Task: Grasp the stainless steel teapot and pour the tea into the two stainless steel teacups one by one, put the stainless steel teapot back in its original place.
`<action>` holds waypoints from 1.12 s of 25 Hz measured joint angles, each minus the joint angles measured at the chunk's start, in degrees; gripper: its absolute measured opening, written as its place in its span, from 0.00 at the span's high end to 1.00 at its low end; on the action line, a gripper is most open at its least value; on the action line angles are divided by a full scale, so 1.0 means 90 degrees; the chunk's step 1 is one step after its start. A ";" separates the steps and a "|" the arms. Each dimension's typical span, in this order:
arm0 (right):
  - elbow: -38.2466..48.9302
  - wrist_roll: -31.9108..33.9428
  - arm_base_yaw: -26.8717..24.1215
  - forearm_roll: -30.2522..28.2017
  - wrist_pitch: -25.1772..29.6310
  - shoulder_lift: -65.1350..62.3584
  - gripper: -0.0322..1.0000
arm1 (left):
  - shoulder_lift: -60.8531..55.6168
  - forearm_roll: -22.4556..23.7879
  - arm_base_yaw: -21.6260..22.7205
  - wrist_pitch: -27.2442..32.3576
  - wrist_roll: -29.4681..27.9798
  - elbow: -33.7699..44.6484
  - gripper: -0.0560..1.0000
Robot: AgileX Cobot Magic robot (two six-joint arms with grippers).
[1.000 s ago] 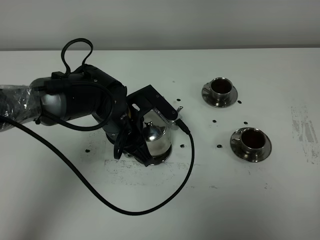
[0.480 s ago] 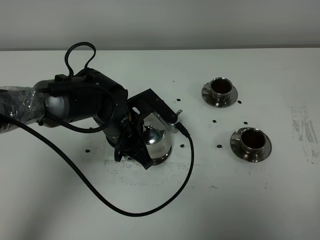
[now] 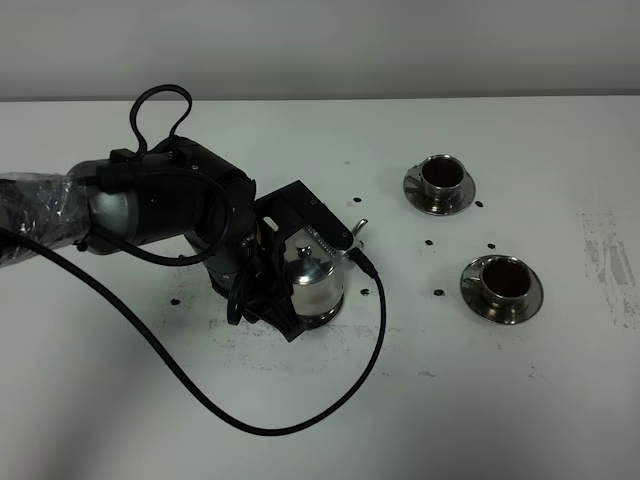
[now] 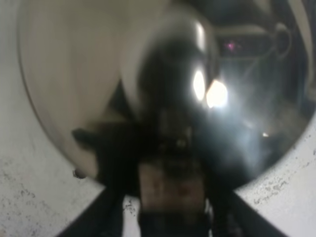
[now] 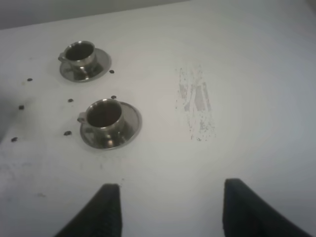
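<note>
Resting low on the white, dust-speckled surface point(image 3: 300, 420), the shiny, round-bellied stainless steel teapot point(image 3: 316, 283) with its domed, knobbed lid sits well left of the two cups, with the left arm's black gripper point(image 3: 300, 270) wrapped close around it. That gripper is opening to let go of the pot, though the left wrist view shows only blurred, mirror-like steel. The right arm's gripper point(image 5: 168, 210) hangs spread apart and empty above bare surface.

Two small polished stainless steel teacups, the farther one point(image 3: 440, 178) and the nearer one point(image 3: 503, 279), each stand on a round steel saucer, their insides dark.

Judging the risks: smooth curved steel offers little friction, so the pot could slip or twist if the hold is off-centre. A thick black cable point(image 3: 260, 425) loops across the surface beside the pot and could snag or drag it. The pot's base is partly hidden, so whether it sits true on its place is uncertain.
</note>
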 joint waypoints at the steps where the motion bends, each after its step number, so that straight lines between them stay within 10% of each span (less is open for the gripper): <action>1: 0.0000 0.0000 0.0000 0.0000 0.0000 0.0000 0.54 | 0.0000 0.0000 0.0000 0.0000 0.0000 0.0000 0.51; 19: 0.0000 0.0000 0.0000 0.0000 0.0000 0.0000 0.54 | -0.2938 -0.0005 0.0088 0.1279 -0.0181 0.0000 0.46; 28: 0.0000 0.0000 0.0000 0.0000 0.0000 0.0000 0.54 | -0.4453 0.0011 0.1674 0.2310 -0.1606 0.0727 0.46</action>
